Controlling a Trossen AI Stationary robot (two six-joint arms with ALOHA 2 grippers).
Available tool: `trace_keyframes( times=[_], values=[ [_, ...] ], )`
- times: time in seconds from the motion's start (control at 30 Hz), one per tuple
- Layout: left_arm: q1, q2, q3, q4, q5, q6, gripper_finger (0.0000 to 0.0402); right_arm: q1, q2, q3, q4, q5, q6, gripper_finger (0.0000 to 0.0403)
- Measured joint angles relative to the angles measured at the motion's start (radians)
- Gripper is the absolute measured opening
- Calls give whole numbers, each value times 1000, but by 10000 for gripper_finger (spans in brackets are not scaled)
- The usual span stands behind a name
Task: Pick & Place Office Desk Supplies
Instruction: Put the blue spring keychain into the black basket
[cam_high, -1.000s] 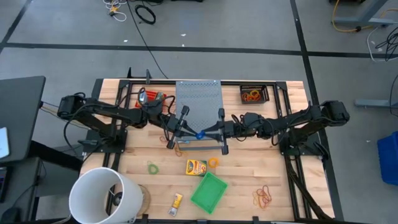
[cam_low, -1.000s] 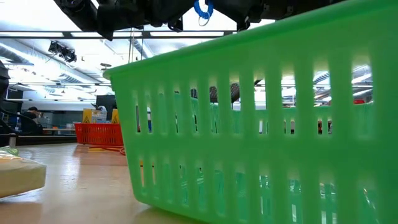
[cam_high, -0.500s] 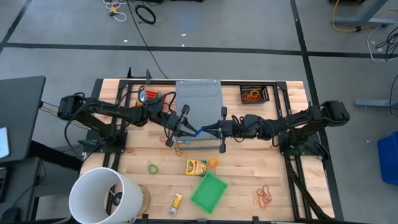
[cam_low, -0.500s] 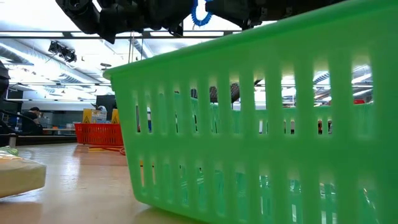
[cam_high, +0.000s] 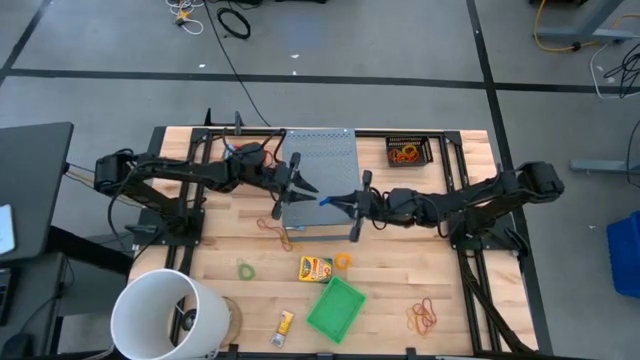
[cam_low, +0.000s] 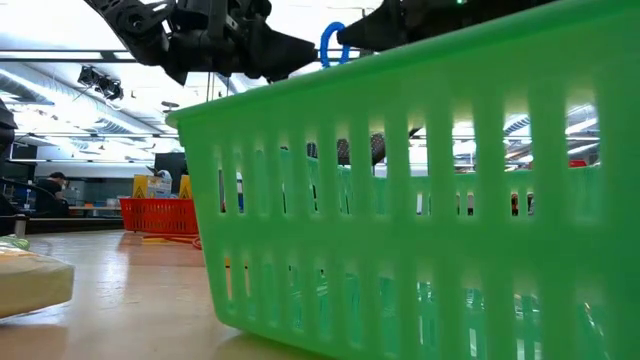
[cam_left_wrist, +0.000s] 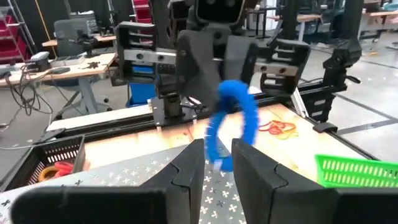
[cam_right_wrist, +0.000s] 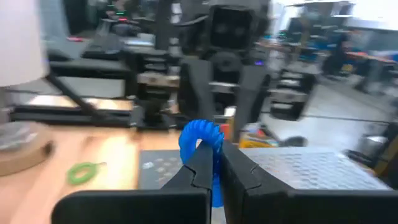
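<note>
A blue rubber-band loop (cam_left_wrist: 235, 118) hangs in the air above the grey perforated box (cam_high: 320, 160), near the table's middle. My right gripper (cam_high: 335, 201) is shut on it, reaching in level from the table's right. My left gripper (cam_left_wrist: 217, 154) faces it from the left, open, with its fingertips on either side of the band's lower end. Other supplies lie on the table nearer the front: a yellow-orange packet (cam_high: 316, 268), an orange band (cam_high: 343, 261) and a green band (cam_high: 246, 269). My right gripper pinches the blue band (cam_right_wrist: 207, 144) between its two fingers, which lie level and come from the table's right. Most of the loop hangs below the fingertips. The band is lifted clear over the grey box. My left gripper: I cannot tell whether its open fingers touch the band's lower end (cam_left_wrist: 216, 163).
A green basket (cam_high: 336, 308) lies near the front edge and fills the low view. A white bucket (cam_high: 165, 315) stands at the front left. A black tray of orange bands (cam_high: 407, 152) sits at the back right. Loose red and orange bands (cam_high: 424, 316) lie front right.
My left gripper has swung toward the table's far edge and drawn off the blue band. The band has passed to my right gripper, which has turned about level; the band now hangs as a loop below its fingertips.
</note>
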Motion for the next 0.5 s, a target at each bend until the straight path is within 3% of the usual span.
trace_keyframes(
  times=[0.1,0.27,0.5],
  values=[
    [-3,0,0,-2,3,26,89,8,-21,0,-59,100,-8,8],
    [-11,0,0,32,-5,45,89,18,-66,0,-191,382,32,8],
    [-9,0,0,33,-7,45,89,6,-120,0,-354,663,52,8]
  ],
)
